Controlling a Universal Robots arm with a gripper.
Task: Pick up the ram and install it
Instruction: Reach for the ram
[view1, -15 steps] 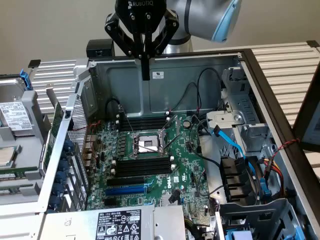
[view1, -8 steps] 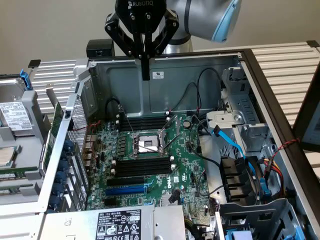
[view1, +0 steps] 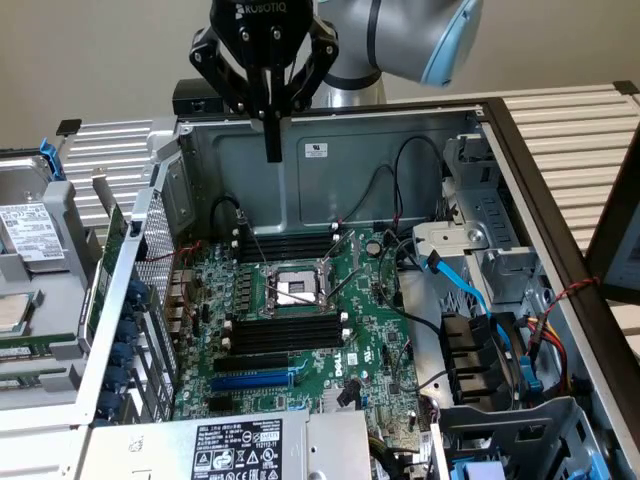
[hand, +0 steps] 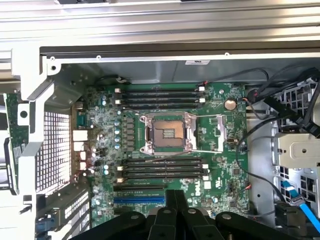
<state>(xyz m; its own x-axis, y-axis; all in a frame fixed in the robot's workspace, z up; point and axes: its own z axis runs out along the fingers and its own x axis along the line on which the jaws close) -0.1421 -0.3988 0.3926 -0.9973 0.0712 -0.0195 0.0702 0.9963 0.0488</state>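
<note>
My gripper (view1: 273, 148) hangs high above the open computer case, over its back wall, with the black fingers pressed together and nothing seen between them. In the wrist view the shut fingers (hand: 175, 202) point toward the motherboard (hand: 225, 150). A long, thin dark-green stick with a small white label, which looks like the ram (view1: 103, 275), stands on edge outside the case at the exterior view's left; the wrist view shows it too (hand: 12, 145). The gripper is well apart from it.
Black memory slots with white clips lie above (view1: 285, 245) and below (view1: 285, 330) the CPU socket (view1: 295, 290). A blue slot (view1: 255, 382) sits nearer the front. Cables and drive bays (view1: 480, 350) crowd the exterior view's right. A power supply (view1: 235, 448) is at the front.
</note>
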